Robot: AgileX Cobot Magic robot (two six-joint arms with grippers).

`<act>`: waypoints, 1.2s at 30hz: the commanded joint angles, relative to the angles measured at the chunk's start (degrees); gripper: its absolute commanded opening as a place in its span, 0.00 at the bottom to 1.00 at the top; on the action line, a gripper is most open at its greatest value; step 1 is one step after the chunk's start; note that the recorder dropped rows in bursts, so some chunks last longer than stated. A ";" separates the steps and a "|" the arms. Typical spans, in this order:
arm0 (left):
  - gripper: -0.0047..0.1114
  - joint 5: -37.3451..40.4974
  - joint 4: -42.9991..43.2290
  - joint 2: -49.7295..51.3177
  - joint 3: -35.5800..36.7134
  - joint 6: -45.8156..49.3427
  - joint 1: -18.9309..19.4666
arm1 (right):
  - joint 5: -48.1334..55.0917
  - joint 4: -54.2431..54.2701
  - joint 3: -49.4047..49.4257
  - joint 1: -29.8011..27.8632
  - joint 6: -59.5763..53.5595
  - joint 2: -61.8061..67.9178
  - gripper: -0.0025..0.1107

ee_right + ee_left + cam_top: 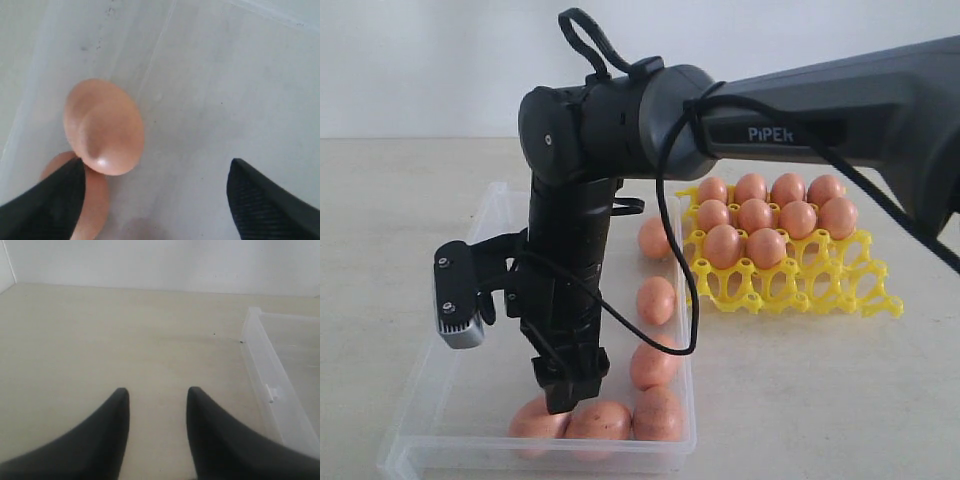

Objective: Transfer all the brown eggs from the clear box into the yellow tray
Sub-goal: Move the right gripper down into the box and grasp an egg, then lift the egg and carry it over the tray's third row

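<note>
Exterior view: my right gripper (pixel 570 392) hangs low over the near end of the clear box (pixel 425 395), which sits on the left of the table (pixel 400 220). Six brown eggs (pixel 656 300) lie in the box, strung along its right wall and bunched at its near end. Ten more fill the far rows of the yellow tray (pixel 820 285), just right of the box.

Left wrist view: my left gripper (pixel 157 392) hovers above bare table (pixel 125 330), jaws parted with nothing between them. One end of the clear box (pixel 260 365) lies close by.

Right wrist view: my right gripper (pixel 155 170) is down over the clear box's floor (pixel 225 90), jaws spread wide and holding nothing. Two brown eggs (pixel 105 127) lie right beside one jaw, while the other jaw stands well clear of them.
</note>
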 commanded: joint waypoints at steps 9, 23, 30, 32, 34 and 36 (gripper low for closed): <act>0.83 0.70 0.12 -0.03 0.17 -7.98 -0.11 | -0.03 4.79 -0.26 0.03 -5.62 3.53 0.67; 0.91 0.83 -0.16 -0.03 0.17 -8.76 -0.11 | -14.51 5.69 -0.26 0.03 0.88 6.62 0.30; 0.91 0.83 -0.12 -0.03 0.17 -9.66 -0.11 | -16.28 5.35 -0.26 0.03 14.44 6.01 0.03; 0.91 0.83 0.00 -0.03 0.17 -9.59 -0.11 | -19.49 5.35 -0.26 -0.07 18.06 5.32 0.03; 0.91 0.47 0.28 -0.03 0.17 -9.59 -0.11 | -24.36 5.48 -0.26 -0.63 25.74 4.35 0.02; 0.88 0.39 0.28 -0.03 0.17 -8.50 -0.11 | -29.66 5.48 -0.26 -1.26 34.75 3.16 0.02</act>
